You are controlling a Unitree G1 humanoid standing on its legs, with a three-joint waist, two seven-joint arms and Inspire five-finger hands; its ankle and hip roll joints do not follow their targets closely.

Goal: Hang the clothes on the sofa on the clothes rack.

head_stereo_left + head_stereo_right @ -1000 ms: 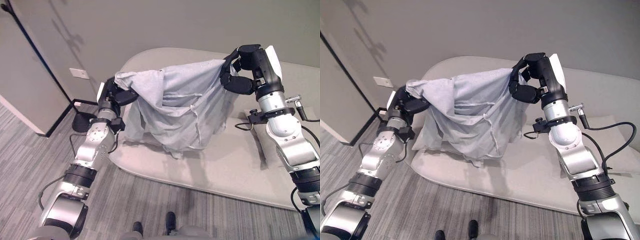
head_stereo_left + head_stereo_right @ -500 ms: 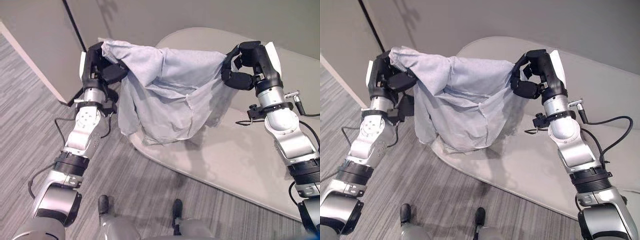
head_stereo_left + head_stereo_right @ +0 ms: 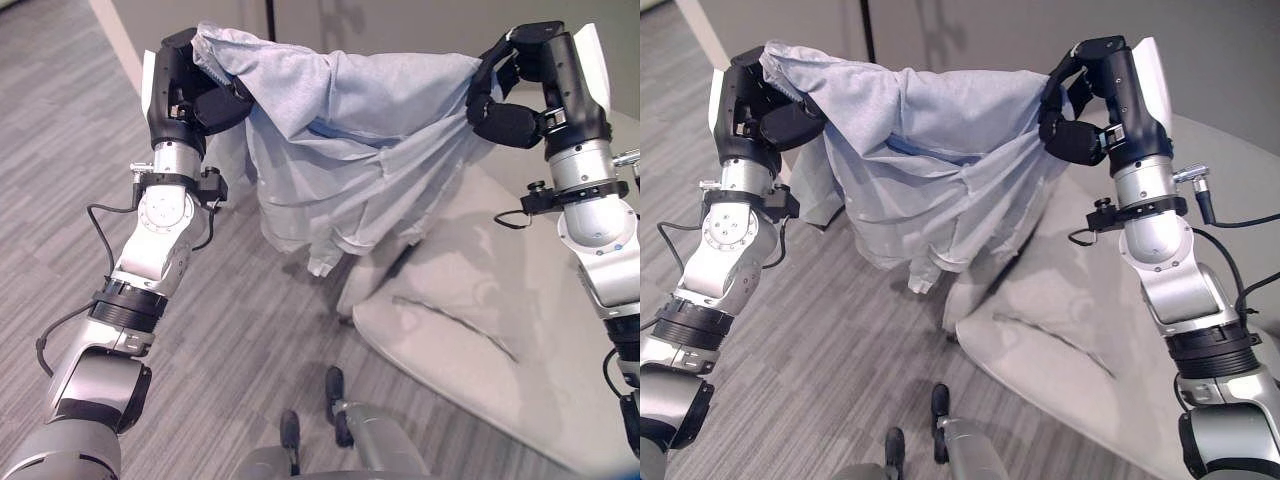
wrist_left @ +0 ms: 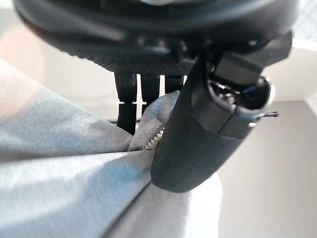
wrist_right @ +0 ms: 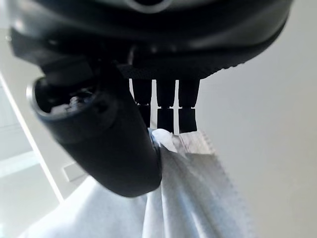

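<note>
The pale grey garment (image 3: 340, 150) hangs in the air, stretched between the two raised arms, its lower folds and one dangling end sagging over the floor (image 3: 230, 330) just off the front corner of the sofa (image 3: 480, 330). The left robot hand (image 3: 195, 95) has its fingers curled round a bunched end of the cloth, and its wrist view shows the thumb pressing fabric against the fingers; the right robot hand (image 3: 520, 95) is likewise closed on the other end, pinching only a narrow gather of cloth. That thin pinch looks the weaker hold: if the arms spread further or swing sharply, the fabric could slide out and the garment would drop on one side. The loose hanging end could also drag across the sofa's edge or catch near the robot's feet as it turns. No clothes rack is visible here, so the carry is likely to go on some way, giving the cloth more time to slip. Uneven height between the hands would let the cloth slide towards the lower one.
</note>
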